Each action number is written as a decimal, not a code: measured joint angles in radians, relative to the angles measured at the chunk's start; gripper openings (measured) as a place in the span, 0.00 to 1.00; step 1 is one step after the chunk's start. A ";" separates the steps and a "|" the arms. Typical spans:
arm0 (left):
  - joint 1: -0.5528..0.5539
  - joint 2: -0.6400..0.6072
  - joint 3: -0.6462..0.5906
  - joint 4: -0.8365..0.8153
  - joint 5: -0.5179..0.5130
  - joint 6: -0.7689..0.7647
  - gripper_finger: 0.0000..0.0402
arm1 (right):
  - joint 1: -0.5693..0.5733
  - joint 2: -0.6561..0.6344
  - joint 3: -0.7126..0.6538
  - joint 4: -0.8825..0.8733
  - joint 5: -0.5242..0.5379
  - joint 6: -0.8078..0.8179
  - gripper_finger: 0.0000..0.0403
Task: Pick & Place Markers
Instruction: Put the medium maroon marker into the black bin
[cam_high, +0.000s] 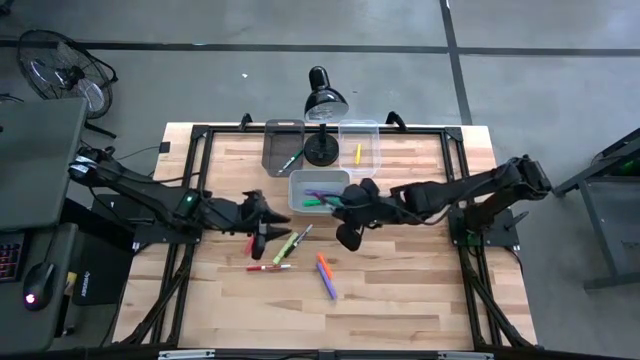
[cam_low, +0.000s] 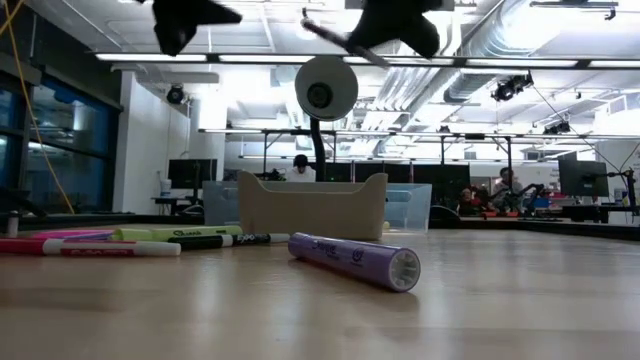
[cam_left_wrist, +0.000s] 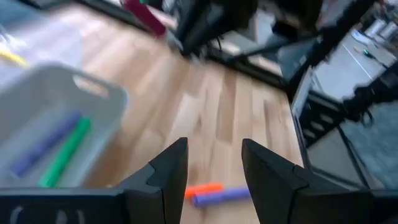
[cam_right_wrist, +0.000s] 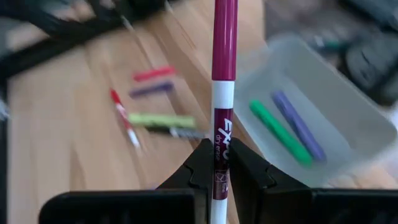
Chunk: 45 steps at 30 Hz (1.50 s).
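Two hands are over the bench (cam_high: 400, 300). The right hand (cam_right_wrist: 214, 163) is clamped on a magenta-capped marker (cam_right_wrist: 222, 74), pinching its white barrel low down so the capped end stands straight out past the fingertips, the long axis running along the hand's own line. In the high view this right hand (cam_high: 350, 212) hangs beside the near edge of the white bin (cam_high: 300, 178), which already holds a green marker (cam_right_wrist: 278, 132) and a purple marker (cam_right_wrist: 298, 124).

Judging from that, the step in hand is the handover to the left hand. To do it well, the marker should come fully between the left hand's fingers, and these should close on it, before the right hand's fingers part; released too soon, it may fall and roll onto the bench.

Left hand (cam_left_wrist: 214, 171) moves toward the right one with its fingers apart and empty, above the loose markers; an orange marker (cam_left_wrist: 202, 188) and another purple one (cam_left_wrist: 221, 196) lie just beyond its tips.
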<state>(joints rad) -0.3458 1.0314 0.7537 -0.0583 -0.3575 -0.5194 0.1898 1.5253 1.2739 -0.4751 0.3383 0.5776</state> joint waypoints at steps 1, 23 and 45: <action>0.000 0.000 0.009 0.007 -0.023 0.013 0.37 | -0.004 -0.001 0.000 0.039 -0.010 -0.020 0.08; 0.085 0.000 0.080 0.255 -0.041 0.122 0.37 | -0.034 -0.008 0.000 0.528 -0.182 -0.302 0.08; 0.130 0.086 0.080 0.459 0.056 0.128 0.37 | -0.085 -0.010 -0.001 0.570 -0.248 -0.317 0.10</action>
<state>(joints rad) -0.2153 1.1175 0.8341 0.4011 -0.3010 -0.3914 0.1047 1.5158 1.2728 0.0948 0.0902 0.2611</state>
